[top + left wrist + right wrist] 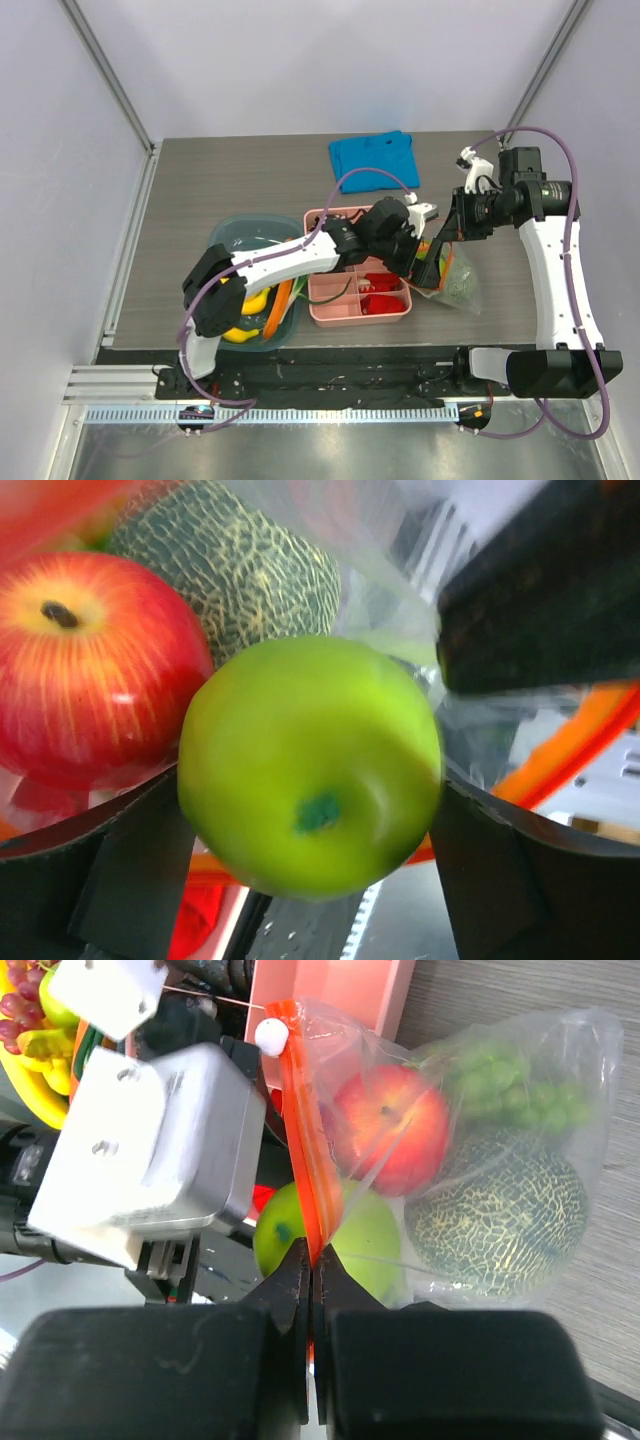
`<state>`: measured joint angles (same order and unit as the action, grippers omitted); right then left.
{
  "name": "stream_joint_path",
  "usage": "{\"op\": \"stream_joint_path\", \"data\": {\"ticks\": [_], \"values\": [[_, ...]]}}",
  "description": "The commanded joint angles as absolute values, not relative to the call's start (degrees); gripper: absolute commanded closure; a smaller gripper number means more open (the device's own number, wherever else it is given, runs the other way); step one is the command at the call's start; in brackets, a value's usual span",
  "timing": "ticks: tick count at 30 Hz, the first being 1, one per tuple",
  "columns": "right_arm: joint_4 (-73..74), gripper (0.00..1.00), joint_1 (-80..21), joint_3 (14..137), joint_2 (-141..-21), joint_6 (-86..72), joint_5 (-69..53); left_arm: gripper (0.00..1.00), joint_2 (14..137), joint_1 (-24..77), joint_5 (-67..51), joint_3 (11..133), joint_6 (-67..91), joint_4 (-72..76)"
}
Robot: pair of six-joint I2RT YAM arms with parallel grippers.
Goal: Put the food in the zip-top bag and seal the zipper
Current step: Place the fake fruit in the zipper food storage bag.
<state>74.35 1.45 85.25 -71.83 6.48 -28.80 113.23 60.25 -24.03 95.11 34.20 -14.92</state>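
The green apple [310,765] sits right in the mouth of the zip-top bag [590,1080], partly past the zipper [305,1160] and partly outside it. Inside the bag I can see a red apple [390,1130], a netted melon [500,1210] and a bunch of green grapes [510,1095]. The bag lies on the table [200,190] just to the right of the pink tray [330,310].

The left gripper [310,860] has a finger on each side of the green apple. From its wrist view I cannot tell whether the pads press on the fruit or stand just clear of it. The right gripper [310,1270] has its jaws together, pinching the orange zipper strip and holding that edge of the mouth up.

My worry is the apple's perch. Resting on the lip, it could roll back out toward the tray if it is let go there. The right pinch is on a thin, slick strip, and I judge that the added weight could tug it free and let the mouth collapse. Backing the left fingers out could also snag the film and drag the bag along. The zipper will not close with fruit across it.

The left arm stretches from its base over the teal bowl [225,235] and the tray, its wrist aimed into the bag mouth. The right arm rises from its base, then bends inward at the elbow, so its gripper meets the bag from the far right.
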Motion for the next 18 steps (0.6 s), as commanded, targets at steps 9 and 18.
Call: {"op": "stream_joint_path", "data": {"ticks": [9,18], "values": [[76.81,0.99,1.14,89.73,-69.52,11.85,-31.81,0.00,91.08,56.78,-29.87,84.47,4.70,-17.93],[78.84,0.99,1.14,89.39,-68.21,15.64,-34.36,0.36,92.81,56.95,-36.12,85.16,-19.69,-28.82]]}}
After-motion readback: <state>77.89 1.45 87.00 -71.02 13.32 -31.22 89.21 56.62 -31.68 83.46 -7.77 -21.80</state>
